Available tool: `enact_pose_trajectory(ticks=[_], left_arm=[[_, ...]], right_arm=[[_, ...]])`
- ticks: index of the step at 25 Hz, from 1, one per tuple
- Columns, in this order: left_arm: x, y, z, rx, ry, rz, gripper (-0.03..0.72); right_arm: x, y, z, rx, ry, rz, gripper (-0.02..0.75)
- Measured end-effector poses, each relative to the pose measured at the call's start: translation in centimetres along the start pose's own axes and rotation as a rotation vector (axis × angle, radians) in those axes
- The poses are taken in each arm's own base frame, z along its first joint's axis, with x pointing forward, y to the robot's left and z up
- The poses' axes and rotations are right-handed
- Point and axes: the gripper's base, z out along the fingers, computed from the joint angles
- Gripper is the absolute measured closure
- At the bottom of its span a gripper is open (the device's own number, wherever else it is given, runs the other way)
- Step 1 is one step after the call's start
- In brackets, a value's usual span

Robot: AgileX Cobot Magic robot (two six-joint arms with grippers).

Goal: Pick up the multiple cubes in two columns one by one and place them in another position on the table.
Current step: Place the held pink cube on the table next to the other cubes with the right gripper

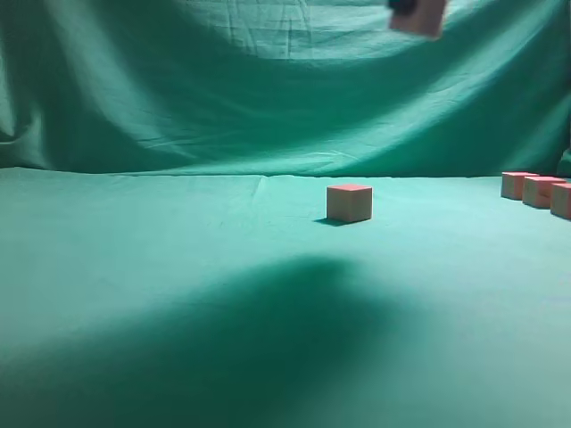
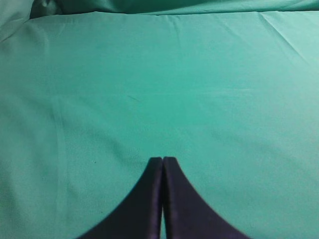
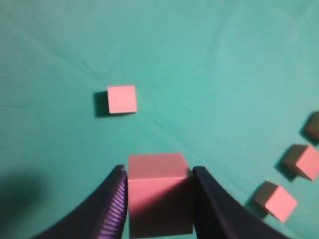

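One block (image 3: 159, 194) sits clamped between the two black fingers of my right hand (image 3: 159, 199), its flat pink top and sharp edges filling the gap between them; the inner face of the near finger (image 3: 115, 204) is ribbed. From the exterior view I see that held block (image 1: 421, 16) only as a blur at the top edge, high above the tabletop (image 1: 178, 267).

Past the hand, the right wrist view gives me four more blocks lying on the green cloth: a lone one (image 3: 121, 99) ahead, and three in a slanting row at the right edge (image 3: 275, 200). The exterior view shows the lone block (image 1: 349, 201) standing mid-tabletop with tan sides, and the row of three (image 1: 537, 191) far right, close together.

My left hand (image 2: 162, 160) has its two smooth dark fingers pressed together, holding nothing, over bare, faintly creased cloth. No blocks show in that view.
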Motion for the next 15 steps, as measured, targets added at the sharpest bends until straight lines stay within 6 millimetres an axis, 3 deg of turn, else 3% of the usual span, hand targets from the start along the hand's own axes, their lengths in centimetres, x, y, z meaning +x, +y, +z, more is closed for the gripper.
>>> enact_pose_trajectory(ticks=[10, 15], left_arm=[[0.0, 0.0, 0.0, 0.0, 0.0, 0.0, 0.688], [0.0, 0.0, 0.0, 0.0, 0.0, 0.0, 0.688]], right_arm=[[-6.1, 4.7, 7.1, -0.08, 0.066, -0.255, 0.451], [-7.4, 4.8, 9.5, -0.091, 0.072, -0.36, 0.451]])
